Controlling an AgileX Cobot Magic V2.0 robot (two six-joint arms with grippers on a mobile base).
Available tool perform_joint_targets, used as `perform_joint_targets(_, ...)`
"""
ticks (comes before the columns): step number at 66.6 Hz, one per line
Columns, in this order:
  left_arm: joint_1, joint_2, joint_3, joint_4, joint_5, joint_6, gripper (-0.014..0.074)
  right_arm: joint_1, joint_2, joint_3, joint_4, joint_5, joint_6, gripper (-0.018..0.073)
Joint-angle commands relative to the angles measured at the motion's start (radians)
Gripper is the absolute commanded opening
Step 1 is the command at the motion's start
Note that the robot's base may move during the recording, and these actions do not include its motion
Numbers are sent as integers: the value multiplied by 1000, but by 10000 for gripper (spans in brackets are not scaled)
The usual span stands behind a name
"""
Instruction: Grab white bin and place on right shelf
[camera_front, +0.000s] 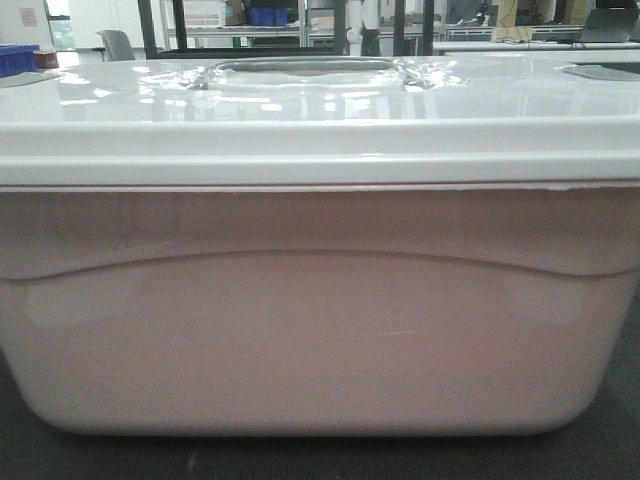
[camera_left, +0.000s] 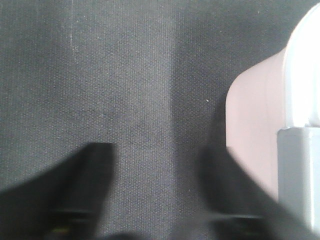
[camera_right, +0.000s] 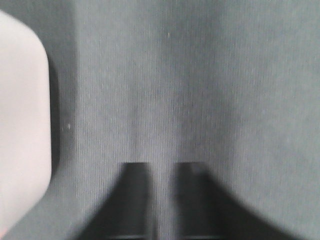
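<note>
No text, label, brand or number could be read in any of the views. A small pinkish sheet (camera_front: 28, 16) on the far wall in the front-facing view was too small and blurred to make out

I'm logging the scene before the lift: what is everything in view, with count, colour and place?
white bin: one, pale pinkish-white tub, fills the front view, standing on the dark surface
lid: one, glossy white, closed on the bin
dark surface: one, dark grey, under the bin
blue bins: at least two, blue, far background, left and centre
chair: one, grey, background left
left gripper: one, black, fingers wide apart, empty, over the surface beside a bin corner
right gripper: one, black, fingers narrowly parted, empty, over the surface beside a bin corner
</note>
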Motion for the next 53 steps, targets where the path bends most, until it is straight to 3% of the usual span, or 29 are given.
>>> perform_joint_targets(1,-1,-20,-34,-9,-20,0,474,-1,-18,-34,9,-54,-10,574)
perform_joint_targets(4,-1,-20,-34,-9,-17,0,474,-1,-18,-34,9,-52,-9,650)
perform_joint_targets(20,-1,-20,-34,-9,-26,0,474,-1,-15,-35,16,-29,-9,610)
perform_joint_targets(38,-1,-20,-137,-63,83,18,474,-8,-15,-148,117,25,-55,610)
perform_joint_targets(44,19,-20,-163,-167,83,74,474,-30,-13,-170,155,20,-72,610)
perform_joint_targets(53,119,8,-155,-501,135,259,474,-113,19,-167,321,25,-174,610)
